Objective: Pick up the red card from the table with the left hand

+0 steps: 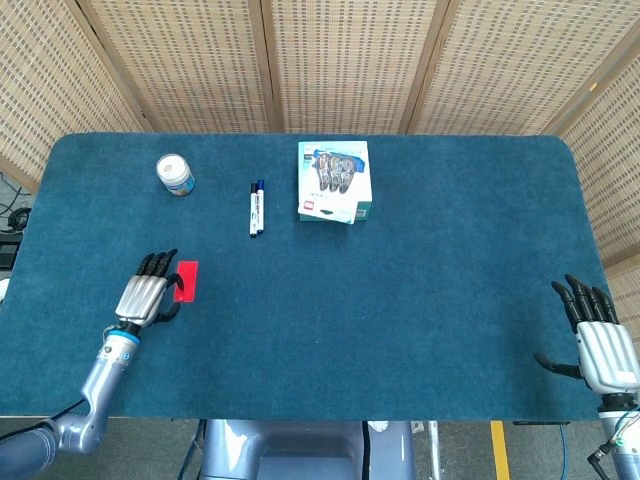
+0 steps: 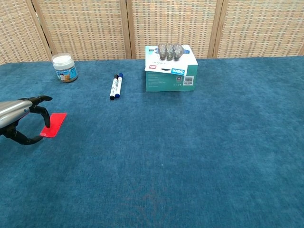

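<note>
The red card (image 1: 187, 279) (image 2: 55, 123) lies flat on the blue table (image 1: 400, 290), left of the middle. My left hand (image 1: 146, 293) (image 2: 18, 117) hovers at the card's left edge, fingers apart and curved above it, holding nothing. Its fingertips overlap the card's left side in both views; whether they touch it I cannot tell. My right hand (image 1: 600, 338) hovers open near the table's front right corner, far from the card, seen only in the head view.
A small white jar (image 1: 176, 174) (image 2: 64, 68) stands behind the card. Two markers (image 1: 256, 207) (image 2: 115, 86) lie side by side to the card's back right. A teal and white box (image 1: 335, 181) (image 2: 170, 68) sits at the back centre.
</note>
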